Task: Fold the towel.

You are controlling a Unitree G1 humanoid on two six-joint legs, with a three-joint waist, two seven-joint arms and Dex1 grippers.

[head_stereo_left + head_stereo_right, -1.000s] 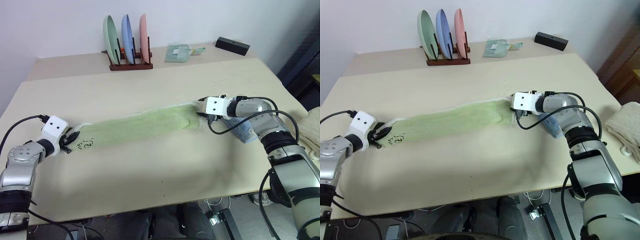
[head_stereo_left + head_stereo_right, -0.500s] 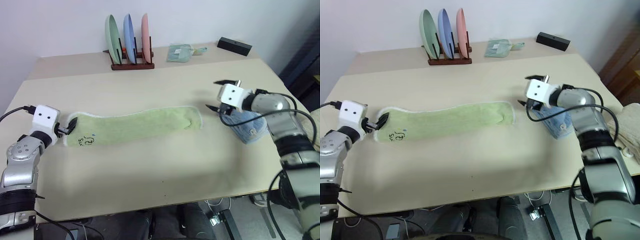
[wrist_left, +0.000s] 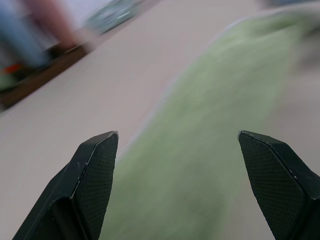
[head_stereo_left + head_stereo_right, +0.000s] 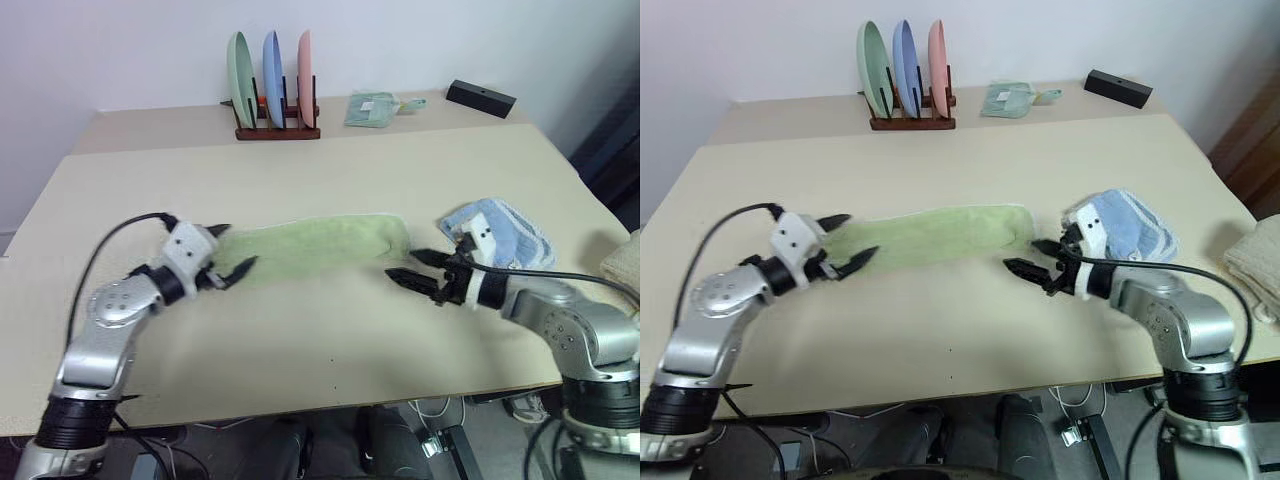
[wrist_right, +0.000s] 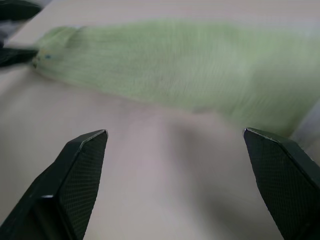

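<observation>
Towel (image 4: 320, 242) lies as long strip mid-tabletop (image 4: 300, 340), one fold in. L claw (image 4: 226, 258) & R claw (image 4: 412, 266) wide open, empty, L over its left part, R by its right end. Next: R claw grips right end, fold crosswise.

- Work surface: beige table (image 4: 330, 160), matte; a seam runs across it toward the far end, where a second section continues.
- Back wall (image 4: 400, 40): plain white, unmarked, meeting the far table edge.
- Far centre: dark wooden rack (image 4: 277, 130) holding three upright plates, green, blue and pink.
- Far right: black rectangular box (image 4: 481, 98) lying flat near the wall.
- Right side past the table edge: dark furniture (image 4: 1250, 140), partly cut off.
- Below the near edge: dark floor with cables (image 4: 1070, 420).
- Lighting: even, soft, diffuse shadows.
</observation>
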